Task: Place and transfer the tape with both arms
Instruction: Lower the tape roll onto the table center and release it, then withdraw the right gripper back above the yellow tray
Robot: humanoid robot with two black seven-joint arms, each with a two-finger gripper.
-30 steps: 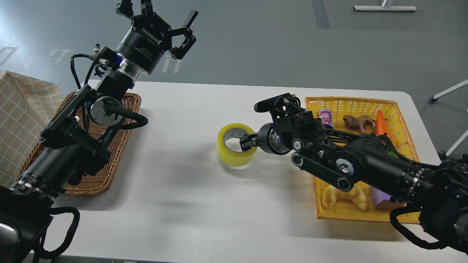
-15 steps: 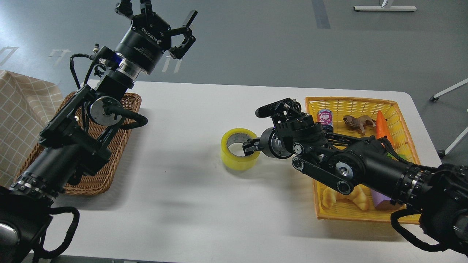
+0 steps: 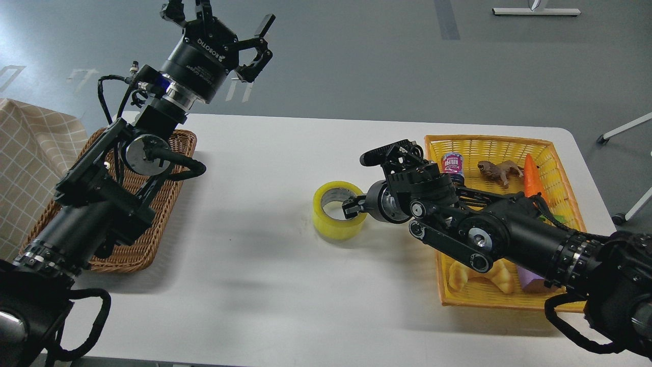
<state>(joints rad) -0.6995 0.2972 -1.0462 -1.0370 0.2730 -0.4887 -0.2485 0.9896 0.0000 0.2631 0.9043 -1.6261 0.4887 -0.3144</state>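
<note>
The yellow tape roll (image 3: 338, 220) lies flat on the white table (image 3: 265, 285), core facing up, just right of the middle. My right gripper (image 3: 352, 206) reaches in from the right. Its lower fingertips (image 3: 348, 209) grip the roll's right rim, one of them inside the core. Another finger (image 3: 383, 149) stands out above, clear of the roll. My left gripper (image 3: 219, 23) is raised high at the far left, fingers spread wide and empty, far from the tape.
A brown wicker basket (image 3: 168, 204) lies under my left arm at the table's left edge. A yellow basket (image 3: 489, 145) at the right holds a croissant (image 3: 481, 278), a can, a toy animal, a carrot and a purple block. Checked cloth lies far left.
The tape and my right gripper have moved together a little to the right and towards me. My left arm has not moved.
</note>
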